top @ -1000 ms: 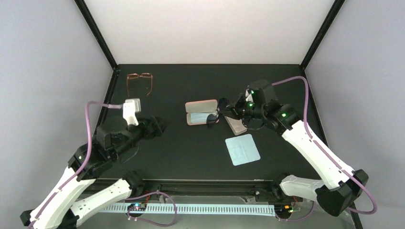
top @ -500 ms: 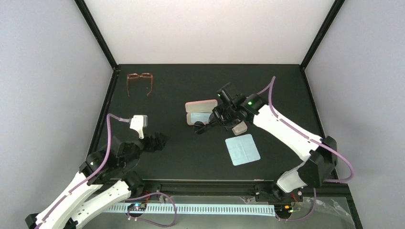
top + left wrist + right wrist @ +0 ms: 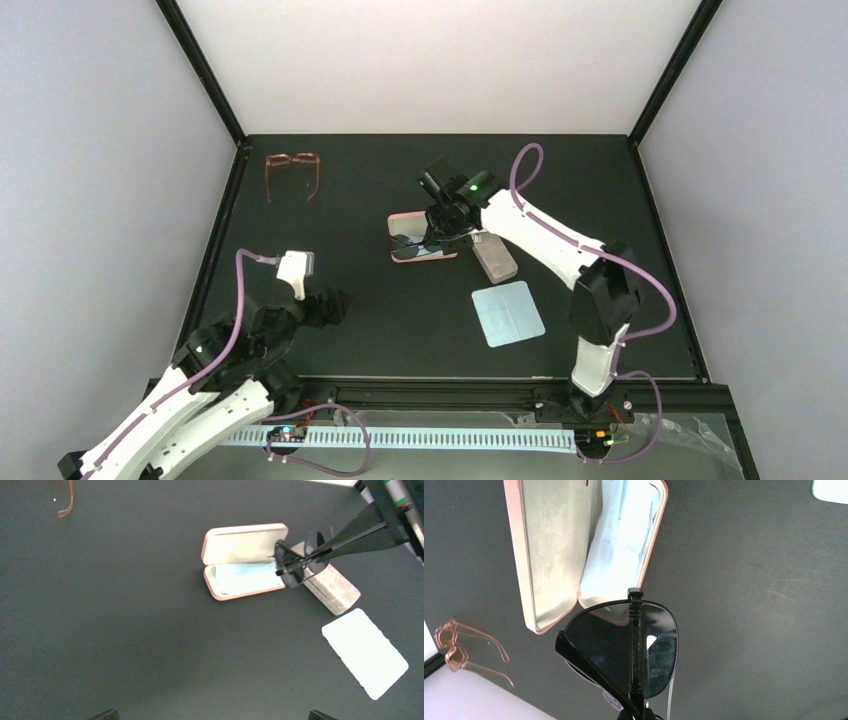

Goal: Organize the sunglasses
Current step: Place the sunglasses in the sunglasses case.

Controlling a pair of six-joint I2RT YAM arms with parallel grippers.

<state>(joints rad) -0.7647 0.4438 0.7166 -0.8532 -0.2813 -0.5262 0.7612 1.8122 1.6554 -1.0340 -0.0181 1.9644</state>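
Note:
The sunglasses (image 3: 624, 650), with a thin black frame and dark lenses, are folded and held in my right gripper (image 3: 636, 714), which is shut on them. They hang over the left and middle part of the open pink case (image 3: 420, 222). In the left wrist view the sunglasses (image 3: 295, 565) overlap the pink case (image 3: 245, 560) at its right end, with the right fingers (image 3: 370, 527) reaching in from the upper right. My left gripper (image 3: 335, 300) is open and empty, near the front left of the table and well away from the case.
A grey oblong case (image 3: 493, 258) lies just right of the pink case. A pale blue cloth (image 3: 508, 313) lies in front of it. A pair of pink-framed glasses (image 3: 293, 172) sits at the back left. Another pale cloth lines the pink case (image 3: 245, 577).
My right arm has swung left, carrying the sunglasses from beside the grey case to over the open pink case. My left arm has come down lower.

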